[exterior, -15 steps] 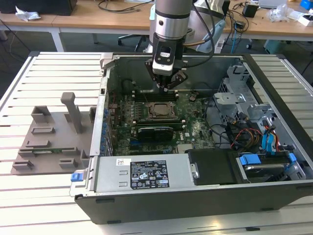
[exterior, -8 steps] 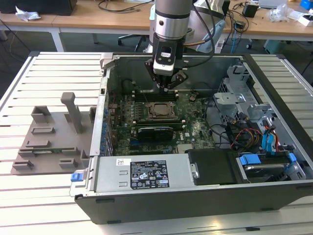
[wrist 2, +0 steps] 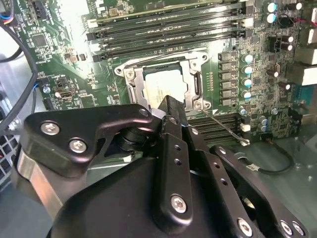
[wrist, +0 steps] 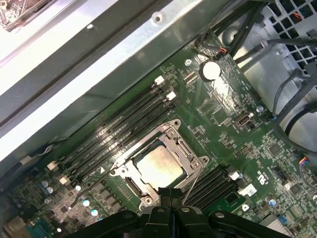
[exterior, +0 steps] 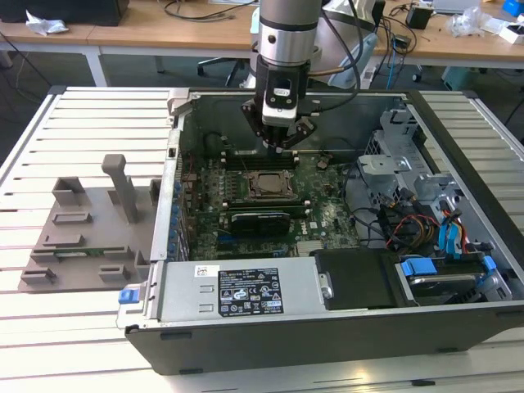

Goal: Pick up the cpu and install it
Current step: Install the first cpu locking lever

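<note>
Fingers point(wrist: 170, 197) pressed together and holding nothing, poised just above the cpu point(wrist: 159, 167), which lies flat in the open socket frame point(wrist: 184, 151) on the motherboard point(exterior: 323, 209), directly beneath the tips.

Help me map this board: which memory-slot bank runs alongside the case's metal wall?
The bank between the cpu and the metal wall; the other bank lies on the cpu's far side, away from that wall.
</note>
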Controlling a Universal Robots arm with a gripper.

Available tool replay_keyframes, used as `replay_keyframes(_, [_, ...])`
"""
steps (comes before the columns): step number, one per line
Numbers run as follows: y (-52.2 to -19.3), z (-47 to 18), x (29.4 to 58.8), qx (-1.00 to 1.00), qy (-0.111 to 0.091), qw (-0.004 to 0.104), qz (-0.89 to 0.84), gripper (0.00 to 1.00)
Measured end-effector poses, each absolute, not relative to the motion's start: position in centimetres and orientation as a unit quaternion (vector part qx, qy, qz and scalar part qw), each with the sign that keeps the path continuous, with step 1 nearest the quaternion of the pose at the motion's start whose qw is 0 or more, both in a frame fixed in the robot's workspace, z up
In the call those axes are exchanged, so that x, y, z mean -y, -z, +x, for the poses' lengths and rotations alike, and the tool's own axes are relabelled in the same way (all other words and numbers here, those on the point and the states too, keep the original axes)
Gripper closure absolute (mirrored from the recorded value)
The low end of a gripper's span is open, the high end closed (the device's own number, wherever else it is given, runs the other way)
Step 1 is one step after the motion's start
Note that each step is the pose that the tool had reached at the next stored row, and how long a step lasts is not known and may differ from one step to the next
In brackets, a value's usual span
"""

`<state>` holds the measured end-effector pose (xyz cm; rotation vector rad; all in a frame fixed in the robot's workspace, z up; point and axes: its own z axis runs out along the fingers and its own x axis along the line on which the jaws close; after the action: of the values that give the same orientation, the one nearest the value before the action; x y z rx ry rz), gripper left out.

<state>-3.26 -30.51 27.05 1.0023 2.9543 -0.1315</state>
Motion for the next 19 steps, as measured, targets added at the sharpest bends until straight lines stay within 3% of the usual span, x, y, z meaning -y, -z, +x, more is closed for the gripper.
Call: replay_keyframes(19, [-27.05,-3.26,30.51,-0.959,0.042,0.011,0.280,0.90])
